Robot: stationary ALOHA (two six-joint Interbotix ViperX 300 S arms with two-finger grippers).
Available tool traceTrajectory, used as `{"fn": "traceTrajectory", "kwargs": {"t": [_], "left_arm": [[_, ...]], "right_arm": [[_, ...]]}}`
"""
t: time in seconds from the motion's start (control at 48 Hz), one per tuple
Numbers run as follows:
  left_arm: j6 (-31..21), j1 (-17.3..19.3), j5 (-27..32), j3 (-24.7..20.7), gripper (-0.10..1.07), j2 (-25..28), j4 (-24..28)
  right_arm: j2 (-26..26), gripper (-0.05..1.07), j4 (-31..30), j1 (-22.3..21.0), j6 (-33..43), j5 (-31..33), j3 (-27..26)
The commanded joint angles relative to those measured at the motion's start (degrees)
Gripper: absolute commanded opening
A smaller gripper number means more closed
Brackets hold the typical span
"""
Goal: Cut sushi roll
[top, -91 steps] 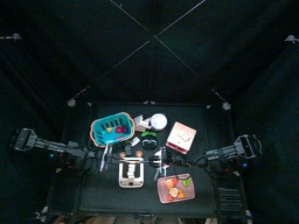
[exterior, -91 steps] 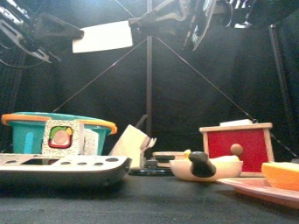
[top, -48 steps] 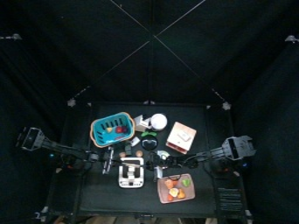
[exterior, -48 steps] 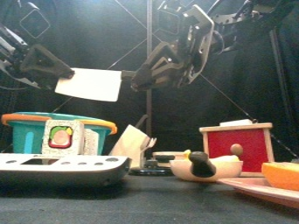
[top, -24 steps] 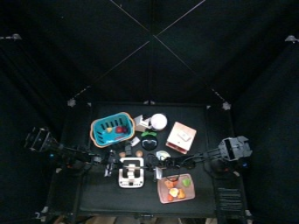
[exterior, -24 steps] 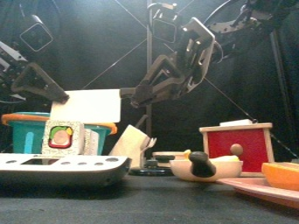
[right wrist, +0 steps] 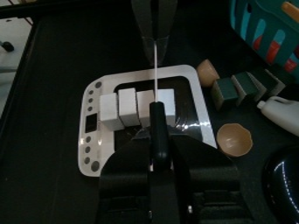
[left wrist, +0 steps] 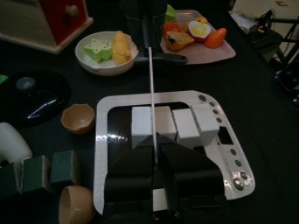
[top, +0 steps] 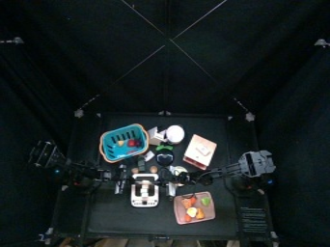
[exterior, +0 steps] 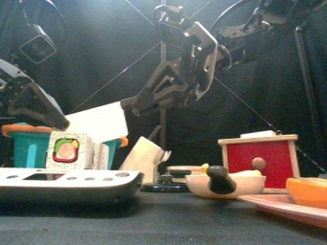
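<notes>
The sushi roll [left wrist: 176, 122] lies as white blocks across a white toy cooktop [left wrist: 232, 131]. Its end face, white-rimmed with a red and green filling, shows in the front view as sushi roll [exterior: 67, 151]. A white knife blade [exterior: 96, 122] hangs tilted just above it and appears edge-on as the knife [left wrist: 156, 79] over the roll. My left gripper [left wrist: 156, 147] is shut on one end of the knife. My right gripper [right wrist: 155, 136] is shut on the other end, above the roll [right wrist: 140, 107].
A teal basket [exterior: 26, 144] stands behind the cooktop. To the right are a red box [exterior: 259, 158], a white pan [exterior: 224, 180] and a pink plate of food [left wrist: 198, 39]. Small brown cups [right wrist: 233, 137] and dark blocks [right wrist: 246, 87] flank the cooktop.
Both arms have come down and the knife has dropped from high above the table to just over the sushi roll, tilting as it went.
</notes>
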Motion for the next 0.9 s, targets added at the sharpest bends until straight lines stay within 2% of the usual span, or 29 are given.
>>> {"fn": "traceTrajectory", "kwargs": {"t": [0.0, 0.458, 0.875], "left_arm": [[0.3, -0.1, -1.8, -1.8, 0.38, -0.3, -0.2], [0.3, -0.2, -1.0, -2.0, 0.38, 0.1, -0.3], [0.4, -0.2, -1.0, -3.1, 0.38, 5.0, -1.0]], "right_arm": [[-0.9, 0.43, -0.2, -1.1, -0.2, -0.7, -3.0], [1.1, 0.43, 1.0, -1.1, 0.0, 0.4, -2.0], [2.6, 0.43, 1.3, -1.1, 0.0, 0.4, -2.5]]}}
